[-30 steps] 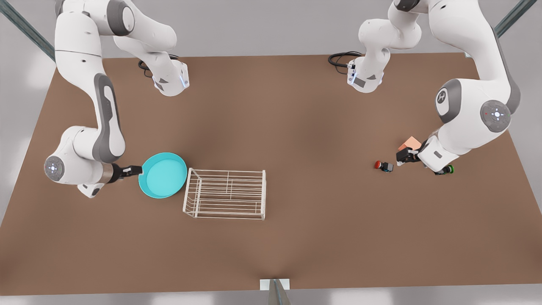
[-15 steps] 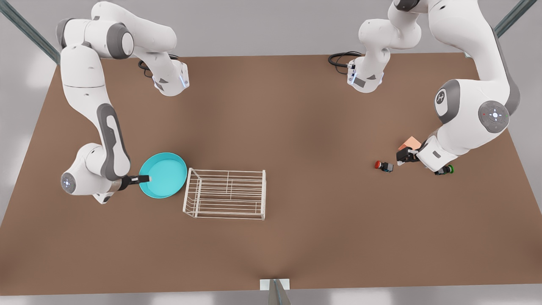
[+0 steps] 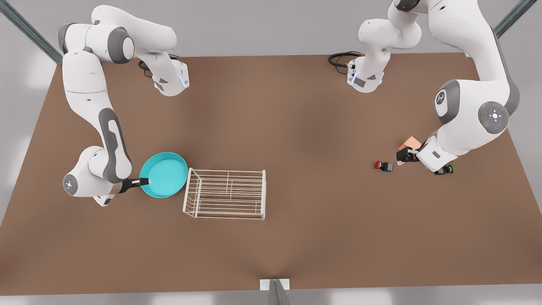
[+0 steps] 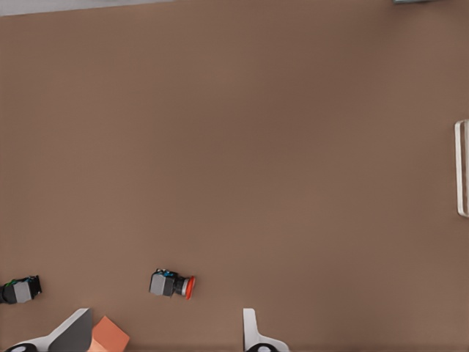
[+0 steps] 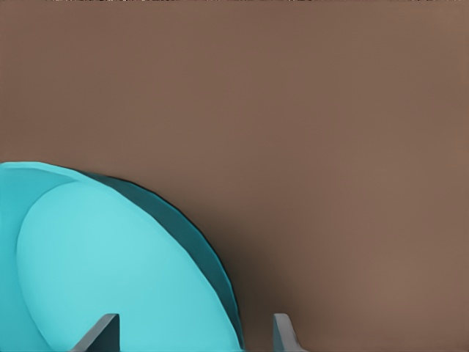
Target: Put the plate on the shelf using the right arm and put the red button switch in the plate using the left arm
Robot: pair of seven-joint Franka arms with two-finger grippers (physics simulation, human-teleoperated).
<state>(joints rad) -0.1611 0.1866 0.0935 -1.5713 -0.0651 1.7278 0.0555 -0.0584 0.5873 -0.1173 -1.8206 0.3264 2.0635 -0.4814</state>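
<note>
The turquoise plate (image 3: 165,173) lies flat on the table, just off the short end of the white wire shelf (image 3: 226,194) on the front view's left. My right gripper (image 3: 143,182) is at the plate's near-left rim. In the right wrist view the right gripper (image 5: 194,334) is open, one finger over the plate (image 5: 110,271) and one outside its rim. The red button switch (image 3: 383,165) lies on its side at the front view's right. My left gripper (image 3: 402,158) hangs open just beside it, with the switch (image 4: 172,284) ahead of the fingertips (image 4: 251,334).
A small orange cube (image 3: 410,143) sits right behind the left gripper, touching one finger in the left wrist view. A green-capped switch (image 3: 445,170) lies under the left wrist. Both arm bases (image 3: 171,82) stand at the table's far edge.
The right arm swung its gripper along the plate's rim toward the table's near side, and the plate shifted slightly. The left arm barely moved.
</note>
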